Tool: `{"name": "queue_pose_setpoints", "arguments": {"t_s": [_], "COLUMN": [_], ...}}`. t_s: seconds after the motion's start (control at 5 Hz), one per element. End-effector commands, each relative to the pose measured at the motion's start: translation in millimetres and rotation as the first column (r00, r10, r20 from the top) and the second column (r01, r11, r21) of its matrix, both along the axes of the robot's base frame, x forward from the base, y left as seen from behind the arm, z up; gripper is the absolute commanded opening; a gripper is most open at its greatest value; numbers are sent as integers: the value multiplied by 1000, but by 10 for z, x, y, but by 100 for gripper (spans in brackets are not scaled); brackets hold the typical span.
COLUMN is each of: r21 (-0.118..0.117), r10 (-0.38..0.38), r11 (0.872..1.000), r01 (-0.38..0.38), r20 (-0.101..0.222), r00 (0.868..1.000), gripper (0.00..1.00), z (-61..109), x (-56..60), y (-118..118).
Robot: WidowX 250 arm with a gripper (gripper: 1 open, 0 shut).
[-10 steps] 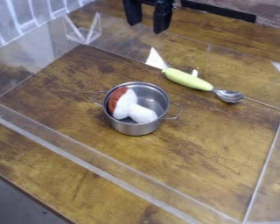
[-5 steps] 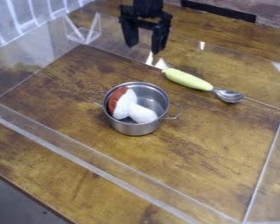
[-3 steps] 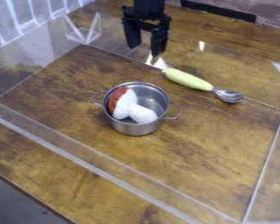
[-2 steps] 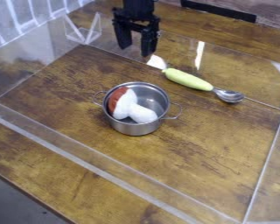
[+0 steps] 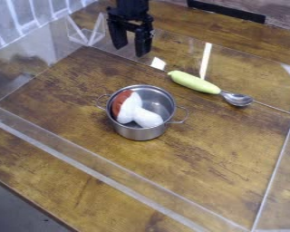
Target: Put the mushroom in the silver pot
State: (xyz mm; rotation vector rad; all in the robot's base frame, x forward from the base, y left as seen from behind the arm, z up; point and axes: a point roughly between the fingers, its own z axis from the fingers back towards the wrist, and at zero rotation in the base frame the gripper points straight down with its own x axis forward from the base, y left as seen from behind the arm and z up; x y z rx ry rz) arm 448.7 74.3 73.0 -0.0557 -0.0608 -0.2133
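The mushroom (image 5: pixel 138 110), red cap and thick white stem, lies on its side inside the silver pot (image 5: pixel 142 130) near the middle of the wooden table. My black gripper (image 5: pixel 130 43) hangs at the top of the view, up and to the left of the pot and well apart from it. It points down, its two fingers are spread, and nothing sits between them.
A spoon with a yellow-green handle (image 5: pixel 196 83) and a metal bowl (image 5: pixel 238 99) lies right of the pot. Clear acrylic walls (image 5: pixel 148 195) fence the wooden table (image 5: pixel 220 154) at front, left and right.
The open gripper has drifted left along the back of the table, from above the spoon's handle end to the upper left of the pot. The mushroom and pot have stayed still.
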Motion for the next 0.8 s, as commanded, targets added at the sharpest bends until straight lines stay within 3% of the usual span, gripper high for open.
{"name": "queue_pose_setpoints", "arguments": {"t_s": [0.0, 0.4, 0.6], "r21": [25, 23, 29], "r10": [-74, -14, -33], "r11": [997, 1000, 999], "r01": [72, 12, 29], "r20": [119, 116, 127], "r00": [990, 993, 991], "gripper": [100, 100, 100], "z": [540, 482, 515], "x": [100, 67, 69], "y": [-129, -254, -308]}}
